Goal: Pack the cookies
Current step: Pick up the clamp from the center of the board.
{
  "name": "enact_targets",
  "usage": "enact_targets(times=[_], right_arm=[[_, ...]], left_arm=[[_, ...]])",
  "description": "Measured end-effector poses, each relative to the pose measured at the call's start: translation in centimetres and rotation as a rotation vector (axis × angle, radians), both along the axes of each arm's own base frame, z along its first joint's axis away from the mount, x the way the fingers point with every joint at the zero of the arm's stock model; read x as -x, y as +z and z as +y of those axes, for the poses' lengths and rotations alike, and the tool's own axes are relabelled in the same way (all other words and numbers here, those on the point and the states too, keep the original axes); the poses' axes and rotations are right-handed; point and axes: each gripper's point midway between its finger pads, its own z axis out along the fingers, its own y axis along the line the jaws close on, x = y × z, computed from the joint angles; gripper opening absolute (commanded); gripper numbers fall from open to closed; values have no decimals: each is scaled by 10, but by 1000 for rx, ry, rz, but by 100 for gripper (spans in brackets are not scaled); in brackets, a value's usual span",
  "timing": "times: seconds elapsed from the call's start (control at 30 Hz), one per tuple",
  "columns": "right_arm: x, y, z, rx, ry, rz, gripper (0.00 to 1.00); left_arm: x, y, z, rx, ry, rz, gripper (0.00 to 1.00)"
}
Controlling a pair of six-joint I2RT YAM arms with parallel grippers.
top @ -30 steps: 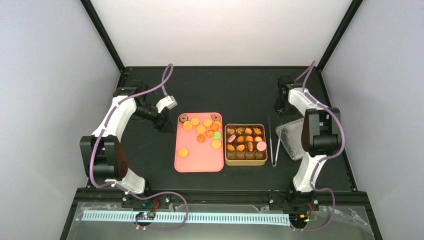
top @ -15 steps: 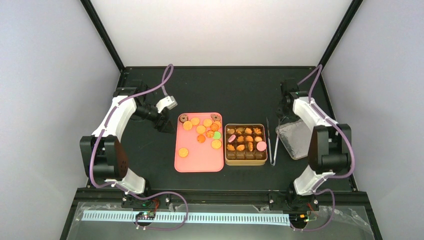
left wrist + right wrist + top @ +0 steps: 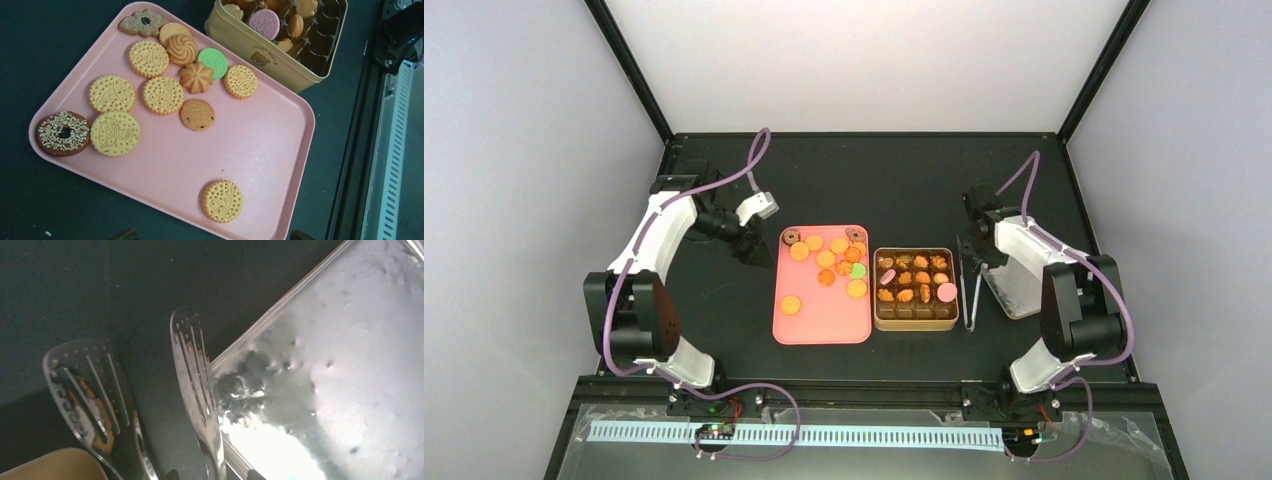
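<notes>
table [image 3: 904, 190]: flat, matte black.

pink tray [image 3: 824, 325]: smooth plastic rectangle with rounded corners and a raised lip, centre of the top view. its near half is almost bare.

cookies [image 3: 163, 95]: small discs. most are pale yellow with scalloped edges and pricked faces. also two orange piped swirls, one speckled orange, one green embossed sandwich, a brown ring crusted with crumbs, and a flower shape with a dark centre. they cluster at the tray's far end, and one lies alone nearer. more sit in the tin, one of them a pink sandwich.

tin [image 3: 250, 45]: gold metal rectangle just right of the tray, with a dark fluted liner divided into cells. the nearest row is empty. its wall carries a bear face and small lettering, apparently "sweet bear".

tongs [image 3: 970, 295]: polished metal with slotted, perforated blades, right of the tin.

silver metal lid [image 3: 1016, 285]: pitted and ridged at the rim, beside the tongs.

left gripper [image 3: 754, 248]: fingers spread wide, holding nothing, at the tray's far left corner.

right gripper [image 3: 970, 247]: at the tongs' far end, fingertips flanking one blade. whether they grip it cannot be told.
</notes>
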Motion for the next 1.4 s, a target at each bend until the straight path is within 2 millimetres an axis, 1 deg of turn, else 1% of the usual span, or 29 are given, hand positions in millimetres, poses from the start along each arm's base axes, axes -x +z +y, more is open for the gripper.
enact_targets(times=[0.13, 0.27, 0.33, 0.4, 0.57, 0.7, 0.8, 1.0, 1.17, 1.23, 1.27, 1.3, 1.4], right_arm=[[1, -15, -3, 22, -17, 39, 17], [8, -31, -7, 47, -30, 83, 6], [10, -33, -9, 61, -26, 89, 1], [9, -32, -9, 65, -26, 81, 1], [12, -33, -10, 80, -24, 87, 1], [10, -25, -9, 87, -14, 60, 1], [7, -8, -9, 91, -4, 15, 1], [-6, 40, -7, 78, 13, -106, 1], [-5, 67, -1, 51, 40, -162, 1], [-5, 85, 11, 16, 83, -189, 1], [-7, 97, 20, -4, 113, -206, 1], [-11, 112, 32, -24, 151, -228, 1], [-22, 162, 80, -88, 287, -316, 1]], left_arm=[[1, 0, 0, 0, 1, 4, 81], [1, 1, 0, 1, 1, 2, 81], [2, 3, -1, 5, 0, 0, 81], [3, 5, -1, 11, -1, 0, 81], [5, 12, -5, 26, -16, -10, 82], [11, 22, -10, 31, -45, -48, 83], [17, 31, -16, 39, -75, -81, 83], [20, 50, -32, 46, -147, -145, 83], [26, 56, -44, 43, -213, -186, 83], [32, 59, -50, 30, -262, -228, 83], [35, 61, -52, 20, -287, -255, 83], [40, 65, -56, 7, -319, -295, 83], [52, 79, -63, -43, -411, -436, 82]])
